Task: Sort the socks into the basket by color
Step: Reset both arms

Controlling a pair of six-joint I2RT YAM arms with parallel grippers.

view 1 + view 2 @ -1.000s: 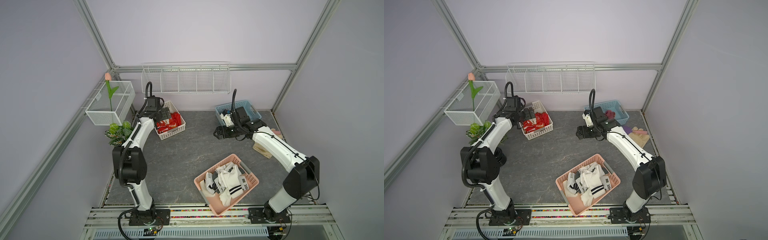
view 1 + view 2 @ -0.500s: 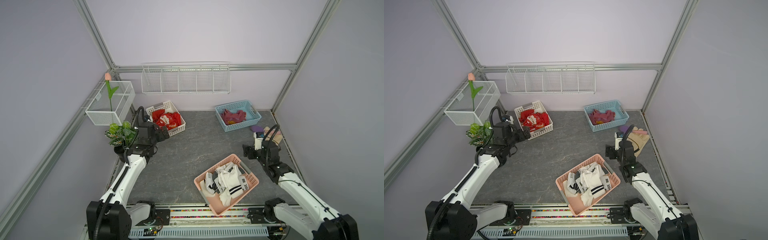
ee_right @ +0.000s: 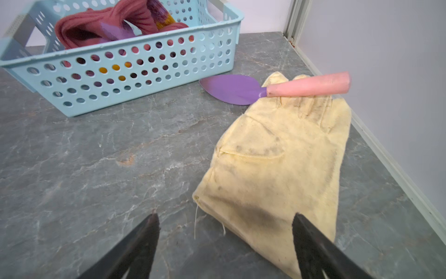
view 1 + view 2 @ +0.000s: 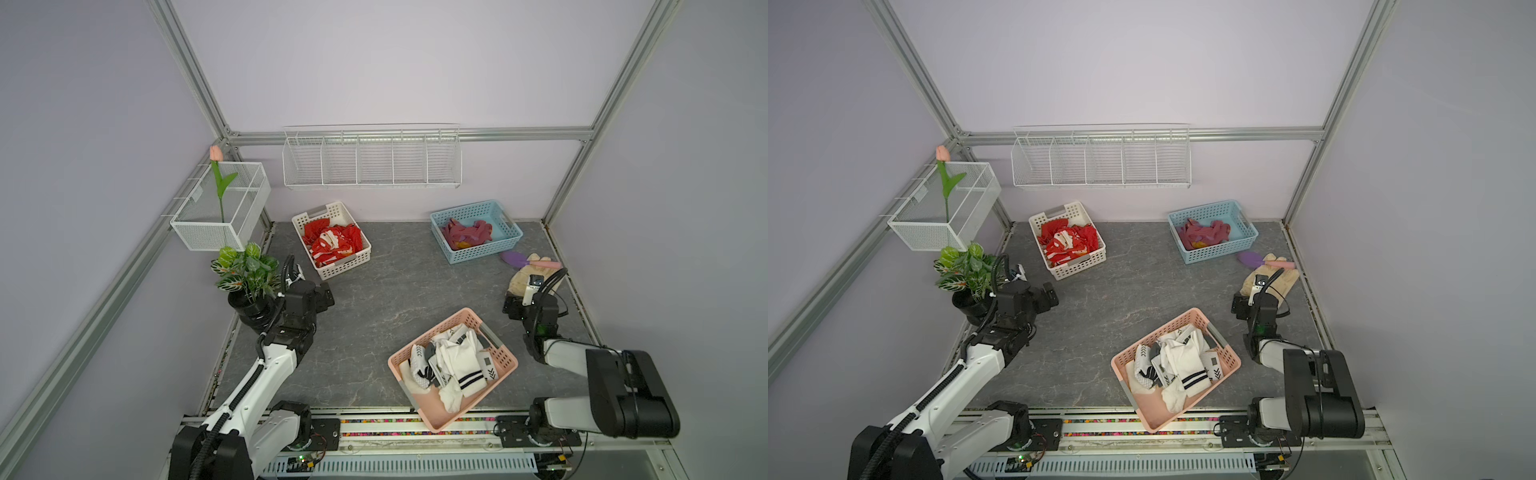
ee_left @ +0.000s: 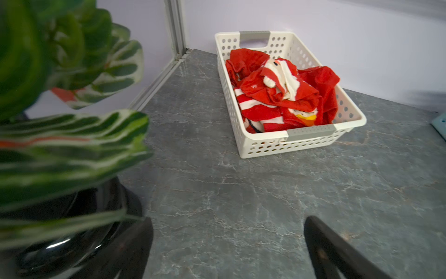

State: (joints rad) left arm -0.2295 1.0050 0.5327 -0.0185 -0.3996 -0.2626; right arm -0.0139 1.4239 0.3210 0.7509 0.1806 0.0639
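Red socks with white patterns fill the white basket at the back left; the left wrist view shows these red socks too. Maroon socks lie in the blue basket at the back right. White socks with black stripes are piled in the pink basket near the front. My left gripper hovers open and empty beside the potted plant, short of the white basket. My right gripper is open and empty just before a beige glove.
A potted plant stands close to my left wrist. A purple tool with a pink handle rests on the glove's fingers next to the blue basket. A wire shelf and a wire box hang on the walls.
Both arms have drawn back from the far baskets toward the front, the left from the white basket and the right from the blue one. Both grippers stay open and empty.
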